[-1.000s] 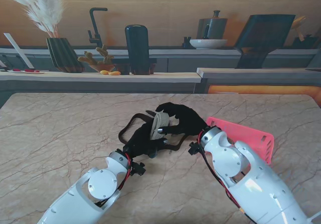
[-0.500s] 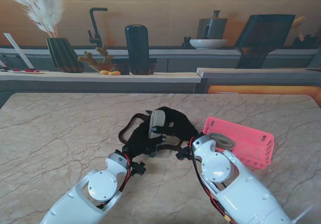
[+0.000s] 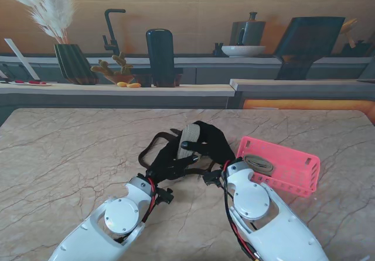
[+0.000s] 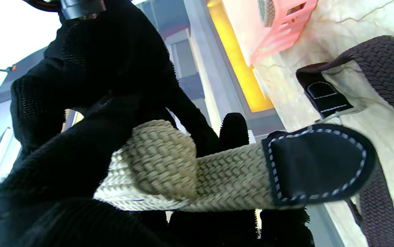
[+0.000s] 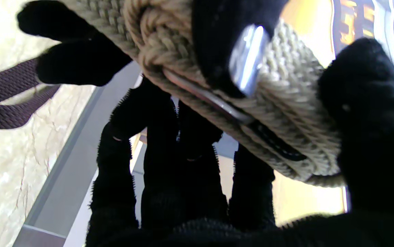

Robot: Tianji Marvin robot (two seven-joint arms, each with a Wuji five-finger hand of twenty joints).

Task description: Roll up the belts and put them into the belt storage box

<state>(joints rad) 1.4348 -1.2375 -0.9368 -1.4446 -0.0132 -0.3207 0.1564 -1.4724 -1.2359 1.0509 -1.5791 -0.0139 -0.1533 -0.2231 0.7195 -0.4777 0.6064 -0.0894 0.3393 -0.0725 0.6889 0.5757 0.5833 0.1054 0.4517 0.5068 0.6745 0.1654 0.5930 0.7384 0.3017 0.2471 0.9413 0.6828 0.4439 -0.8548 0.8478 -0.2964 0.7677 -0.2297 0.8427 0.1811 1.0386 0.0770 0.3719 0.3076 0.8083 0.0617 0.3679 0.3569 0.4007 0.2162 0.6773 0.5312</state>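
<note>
Beige woven webbing, partly rolled, is the belt (image 3: 188,141) clamped between both black-gloved hands above the marble desk (image 3: 70,155), just left of the pink belt storage box (image 3: 293,166). From the stand view the left hand (image 3: 167,166) grips it on the side nearer to me and the right hand (image 3: 210,143) closes on it from the box side, and the roll itself shows plainly between them. The left wrist view adds the belt's dark leather tip (image 4: 317,164) with white stitching, sticking out of the grasp. The right wrist view alone shows a metal buckle piece (image 5: 248,58) inside the coil, with a fingertip pressed on it. A dark brown belt (image 3: 153,147) lies loose on the desk under the hands, left of the box. Inside the box sits one coiled belt (image 3: 258,163), seen clearly only from the stand.
</note>
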